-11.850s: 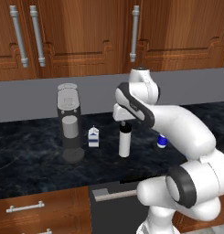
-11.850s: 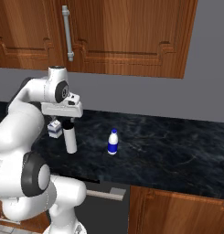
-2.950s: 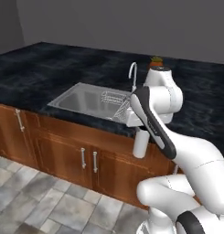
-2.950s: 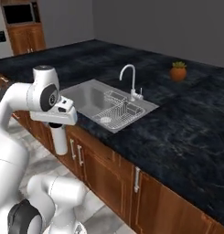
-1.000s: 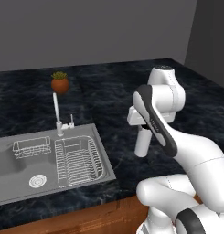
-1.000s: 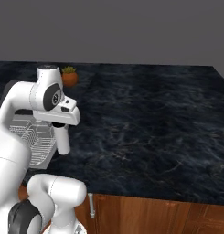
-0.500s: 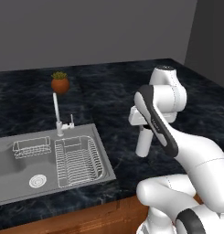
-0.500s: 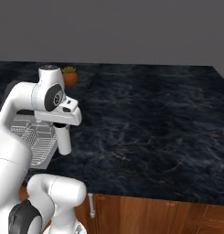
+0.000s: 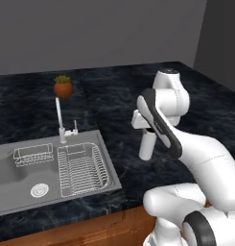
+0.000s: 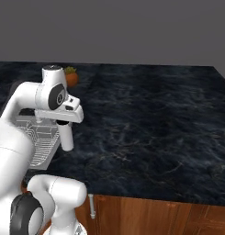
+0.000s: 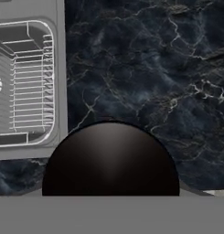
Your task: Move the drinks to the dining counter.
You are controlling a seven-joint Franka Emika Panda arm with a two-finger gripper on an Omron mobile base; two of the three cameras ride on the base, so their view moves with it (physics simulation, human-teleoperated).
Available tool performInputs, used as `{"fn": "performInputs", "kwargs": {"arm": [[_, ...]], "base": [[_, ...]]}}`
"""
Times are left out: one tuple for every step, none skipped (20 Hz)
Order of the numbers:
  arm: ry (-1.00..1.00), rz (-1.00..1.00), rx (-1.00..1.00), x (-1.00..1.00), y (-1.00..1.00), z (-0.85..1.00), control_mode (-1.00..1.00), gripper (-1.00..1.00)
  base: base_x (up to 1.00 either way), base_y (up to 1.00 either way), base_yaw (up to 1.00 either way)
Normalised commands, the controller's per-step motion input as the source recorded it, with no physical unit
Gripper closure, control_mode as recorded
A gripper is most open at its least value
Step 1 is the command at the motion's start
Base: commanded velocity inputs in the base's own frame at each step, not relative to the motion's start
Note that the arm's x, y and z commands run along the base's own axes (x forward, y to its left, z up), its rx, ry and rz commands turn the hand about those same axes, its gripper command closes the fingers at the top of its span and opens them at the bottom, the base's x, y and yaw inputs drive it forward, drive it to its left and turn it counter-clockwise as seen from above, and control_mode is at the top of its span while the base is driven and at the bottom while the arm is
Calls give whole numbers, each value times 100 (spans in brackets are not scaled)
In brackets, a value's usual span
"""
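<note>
The tall white cylinder is held upright by the fingers above the black marble surface, beside the sink.

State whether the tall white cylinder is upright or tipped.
Upright: the tall white cylinder hangs vertical from the hand, above the dining counter.

One tall white cylinder, one sink, one faucet, one potted plant, one black counter.

Arm raised, folded at elbow, wrist pointing straight down. Gripper clamped on upright tall white cylinder at top end, held vertical above dining counter.
</note>
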Motion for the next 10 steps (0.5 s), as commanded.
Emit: {"fn": "performInputs", "kwargs": {"arm": [[5, 2, 0, 100, 21, 0, -100, 100], [4, 2, 0, 100, 21, 0, -100, 100], [5, 3, 0, 100, 21, 0, -100, 100], [6, 4, 0, 96, 20, 0, -100, 100], [7, 3, 0, 90, 15, 0, -100, 100], [5, 11, 0, 80, 1, 0, -100, 100], [3, 16, 0, 68, 0, 0, -100, 100], [0, 26, 0, 44, 0, 0, -100, 100], [0, 21, 0, 26, 0, 0, -100, 100], [0, 14, 0, 32, 7, 0, -100, 100]], "base": [[0, 0, 0], [0, 0, 0], [0, 0, 0], [0, 0, 0], [0, 0, 0], [0, 0, 0], [0, 0, 0], [0, 0, 0], [0, 0, 0], [0, 0, 0]]}}
